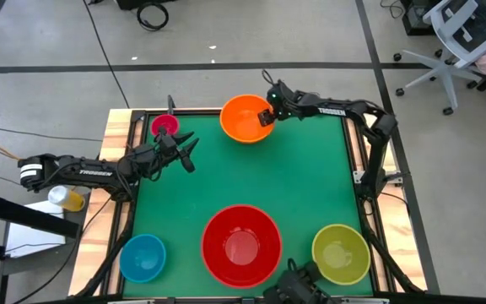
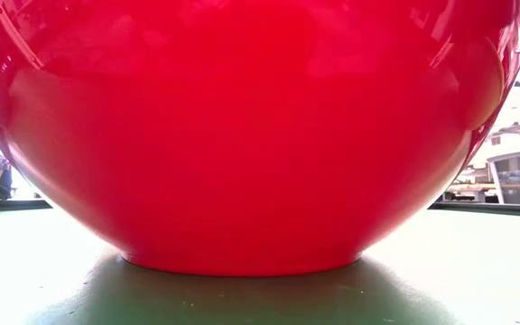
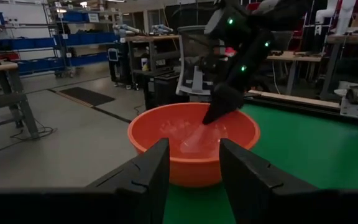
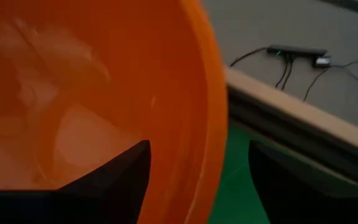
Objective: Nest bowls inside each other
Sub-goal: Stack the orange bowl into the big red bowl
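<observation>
The orange bowl point(image 1: 245, 118) stands on its base on the green mat at the far middle. My right gripper point(image 1: 268, 114) is open at the bowl's right rim point(image 4: 213, 106), slanting down, with one finger point(image 4: 114, 180) inside the bowl and the other outside; the rim runs between them, and no touch shows. Left of it, my left gripper point(image 1: 188, 152) is open and level beside the small pink bowl point(image 1: 164, 126), pointing at the orange bowl point(image 3: 194, 143). The red bowl point(image 1: 241, 245), blue bowl point(image 1: 143, 257) and yellow-green bowl point(image 1: 341, 253) stand along the near edge.
A wooden frame point(image 1: 116, 169) borders the mat. The red bowl point(image 2: 242, 135) fills the low view. A dark device point(image 1: 298, 287) sits at the near edge between the red and yellow-green bowls. The mat's middle point(image 1: 251, 173) is bare.
</observation>
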Robot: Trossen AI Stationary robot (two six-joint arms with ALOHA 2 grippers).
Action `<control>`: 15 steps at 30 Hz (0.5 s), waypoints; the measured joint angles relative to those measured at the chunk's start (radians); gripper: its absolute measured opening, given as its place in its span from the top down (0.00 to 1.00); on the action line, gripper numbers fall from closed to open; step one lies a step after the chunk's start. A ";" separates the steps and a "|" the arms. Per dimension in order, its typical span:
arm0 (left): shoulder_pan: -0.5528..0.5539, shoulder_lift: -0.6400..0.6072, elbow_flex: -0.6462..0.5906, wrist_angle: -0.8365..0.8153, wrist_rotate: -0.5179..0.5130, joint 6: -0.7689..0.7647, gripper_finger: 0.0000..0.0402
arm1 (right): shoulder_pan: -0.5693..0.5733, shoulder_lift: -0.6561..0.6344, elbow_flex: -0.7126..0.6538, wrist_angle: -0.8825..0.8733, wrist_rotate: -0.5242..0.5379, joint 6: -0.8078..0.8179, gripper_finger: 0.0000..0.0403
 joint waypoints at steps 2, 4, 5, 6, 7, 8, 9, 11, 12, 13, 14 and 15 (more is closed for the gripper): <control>0.000 0.000 0.000 0.000 0.000 0.000 0.65 | -0.001 0.014 0.000 -0.006 -0.021 -0.017 0.37; 0.000 0.000 0.000 0.000 0.000 0.000 0.65 | -0.001 0.017 0.000 -0.027 -0.032 -0.064 0.41; 0.000 0.000 0.000 0.000 0.000 -0.001 0.65 | 0.000 0.017 0.000 -0.036 -0.032 -0.085 0.44; 0.000 0.000 0.000 0.000 0.000 -0.004 0.65 | 0.000 0.017 0.000 -0.034 -0.028 -0.101 0.47; 0.000 0.000 0.000 0.001 0.000 -0.004 0.65 | 0.001 0.014 0.000 -0.030 -0.027 -0.111 0.50; 0.000 0.000 0.000 0.002 0.000 -0.004 0.65 | 0.001 0.009 0.000 -0.033 -0.026 -0.120 0.53; 0.000 0.000 0.000 0.003 0.000 -0.004 0.65 | 0.001 0.002 0.000 -0.034 -0.024 -0.126 0.56; 0.002 0.000 -0.001 0.007 0.000 -0.004 0.65 | 0.000 -0.011 0.000 -0.041 -0.019 -0.129 0.63; 0.002 0.000 -0.001 0.010 0.000 -0.004 0.65 | 0.000 -0.019 0.000 -0.048 -0.016 -0.129 0.67; 0.002 0.000 -0.001 0.015 -0.001 -0.004 0.65 | 0.000 -0.027 0.000 -0.056 -0.015 -0.132 0.71; 0.002 0.000 -0.001 0.022 -0.001 -0.004 0.65 | 0.001 -0.039 0.000 -0.058 -0.014 -0.145 0.75; 0.002 0.000 -0.001 0.030 -0.001 -0.004 0.65 | 0.004 -0.053 0.000 -0.058 -0.015 -0.157 0.79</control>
